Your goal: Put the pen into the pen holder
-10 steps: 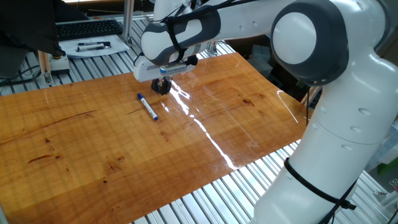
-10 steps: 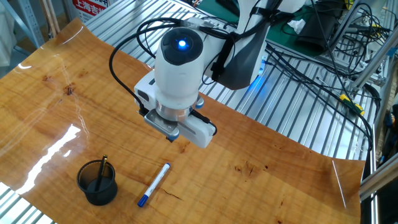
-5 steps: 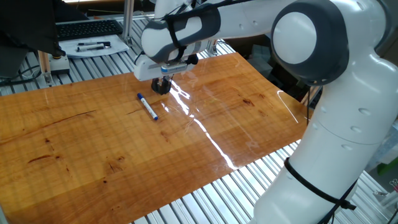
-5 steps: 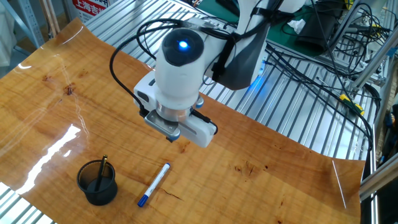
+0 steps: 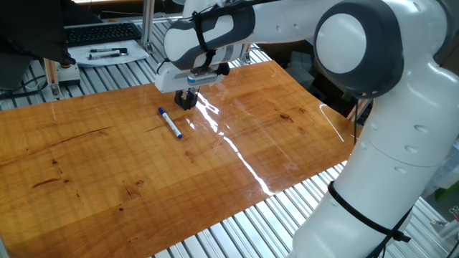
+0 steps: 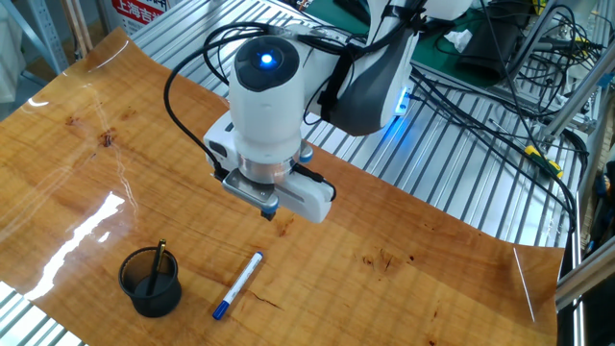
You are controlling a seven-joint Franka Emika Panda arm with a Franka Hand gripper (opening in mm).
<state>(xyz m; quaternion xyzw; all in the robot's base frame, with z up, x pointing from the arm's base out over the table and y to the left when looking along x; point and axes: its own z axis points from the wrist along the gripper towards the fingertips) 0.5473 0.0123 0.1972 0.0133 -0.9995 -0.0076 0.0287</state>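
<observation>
Compared with the picture of a second before, my wrist has shifted a little toward 9 o'clock in the other fixed view, while the pen and the cup have not moved at all. My gripper [image 6: 270, 209] hangs above the glossy orange-brown wooden table [image 6: 413, 288], and its fingers are mostly hidden under the white head, but they are together; they hold nothing.

The pen, a slim marker with pale grey-white barrel and dark blue cap [image 6: 238, 284], lies flat on the wood at about 6 o'clock from my gripper, near but not under it. The pen holder, a small dark smoky see-through cylinder cup [image 6: 150, 282], stands upright at 9 o'clock from the pen, just beside its blue end, and not touching it (a thin dark stick is already inside the cup). In the one fixed view the pen [image 5: 171, 122] is at 7 o'clock from my gripper [image 5: 188, 92], and the cup shows just below my head part.

I judge the step in hand is the approach to the pen. To do it well I should come over the middle of the barrel, turn the fingers across its long axis, open wide enough, and descend straight. The barrel is round and smooth, so it may roll if one finger touches first. I should also keep away from the cup, because it looks light and easy to push over.
</observation>
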